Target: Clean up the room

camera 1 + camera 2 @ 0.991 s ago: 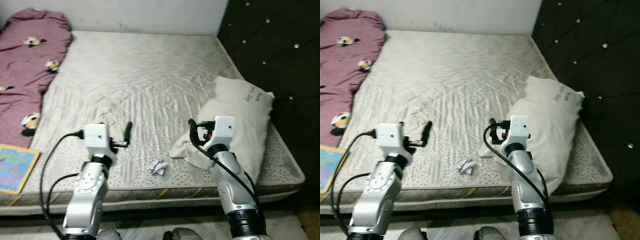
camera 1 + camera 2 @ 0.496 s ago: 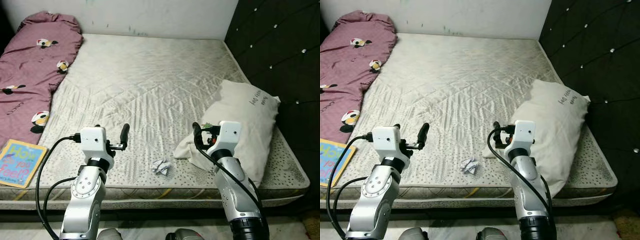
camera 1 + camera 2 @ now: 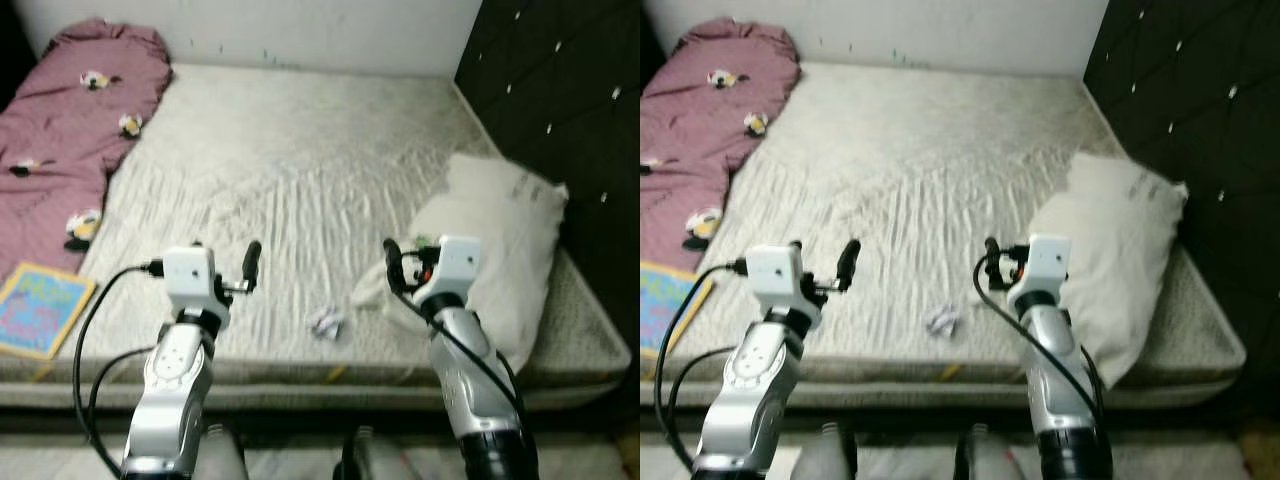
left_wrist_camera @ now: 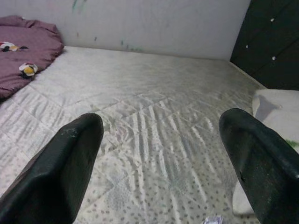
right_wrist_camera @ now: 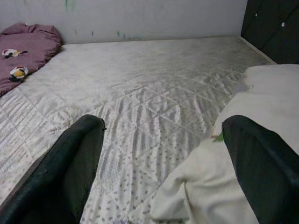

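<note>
A small crumpled white paper (image 3: 324, 321) lies on the bare quilted mattress (image 3: 300, 150) near its front edge. My left gripper (image 3: 250, 265) hovers open to the paper's left, above the mattress, nothing between its fingers (image 4: 70, 158). Right of the paper, my right gripper (image 3: 392, 262) is also open and empty, just in front of a cream pillow (image 3: 500, 240). The pillow's corner (image 5: 219, 196) shows between the right fingers (image 5: 74, 163). The paper lies between the two grippers, slightly farther out than both.
A maroon blanket (image 3: 70, 130) with cartoon prints lies along the mattress's left side. A colourful book (image 3: 40, 310) rests at the front left corner. A dark tufted headboard (image 3: 560, 100) stands on the right, and a white wall (image 3: 300, 30) behind.
The camera has shifted and the picture is now blurred. Both grippers hold the same open pose above the mattress; the paper and pillow lie where they were.
</note>
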Tool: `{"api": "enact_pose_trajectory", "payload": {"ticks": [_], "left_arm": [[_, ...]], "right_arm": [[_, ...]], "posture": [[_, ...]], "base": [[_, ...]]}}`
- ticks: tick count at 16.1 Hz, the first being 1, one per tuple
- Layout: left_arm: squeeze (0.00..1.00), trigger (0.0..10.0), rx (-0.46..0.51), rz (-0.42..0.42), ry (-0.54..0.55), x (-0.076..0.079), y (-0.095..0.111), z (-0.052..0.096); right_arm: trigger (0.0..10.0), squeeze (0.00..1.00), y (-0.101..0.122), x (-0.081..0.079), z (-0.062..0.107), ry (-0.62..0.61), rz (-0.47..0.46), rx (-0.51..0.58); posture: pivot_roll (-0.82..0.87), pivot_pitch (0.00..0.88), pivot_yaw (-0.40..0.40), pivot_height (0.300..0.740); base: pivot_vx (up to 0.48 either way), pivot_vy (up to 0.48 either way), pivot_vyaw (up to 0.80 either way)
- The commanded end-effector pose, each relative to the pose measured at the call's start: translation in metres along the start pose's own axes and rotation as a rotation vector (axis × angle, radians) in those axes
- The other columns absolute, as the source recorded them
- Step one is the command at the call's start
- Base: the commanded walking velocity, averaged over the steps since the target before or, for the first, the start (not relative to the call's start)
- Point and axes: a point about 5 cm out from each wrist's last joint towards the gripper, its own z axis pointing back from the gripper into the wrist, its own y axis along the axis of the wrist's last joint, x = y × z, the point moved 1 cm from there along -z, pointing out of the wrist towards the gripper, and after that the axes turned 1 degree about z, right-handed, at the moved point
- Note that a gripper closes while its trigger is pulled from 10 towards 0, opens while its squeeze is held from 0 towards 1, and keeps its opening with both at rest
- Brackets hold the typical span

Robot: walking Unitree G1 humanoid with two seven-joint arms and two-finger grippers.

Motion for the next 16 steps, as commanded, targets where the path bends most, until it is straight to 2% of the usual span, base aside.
{"api": "enact_pose_trajectory", "payload": {"ticks": [1,7,12,14,16], "left_arm": [[0.0,10.0,-0.015,-0.009,0.002,0.0,-0.003,0.0],[0.0,10.0,-0.011,0.002,0.006,0.0,-0.001,-0.002],[0.0,10.0,-0.01,0.026,0.004,-0.003,0.0,0.001],[0.0,10.0,-0.013,0.027,-0.005,-0.003,-0.001,0.002],[0.0,10.0,-0.01,0.028,-0.024,0.0,-0.001,0.001]], "right_arm": [[10.0,0.0,0.002,0.0,0.0,-0.001,-0.007,0.006],[10.0,0.0,0.002,-0.002,-0.002,0.005,-0.003,0.007],[10.0,0.0,0.002,-0.011,-0.005,0.049,0.015,0.012],[10.0,0.0,0.001,-0.011,-0.005,0.051,0.012,0.012],[10.0,0.0,0.001,-0.01,-0.005,0.046,0.01,0.01]], "posture": [[0.01,0.0,-0.059,0.612],[0.01,0.0,-0.06,0.612],[0.03,0.0,-0.064,0.612],[0.03,0.0,-0.059,0.612],[0.02,0.0,-0.057,0.612]], "base": [[0.0,0.0,0.0],[0.0,0.0,0.0],[0.0,0.0,0.0],[0.0,0.0,0.51],[0.0,0.0,0.0]]}}
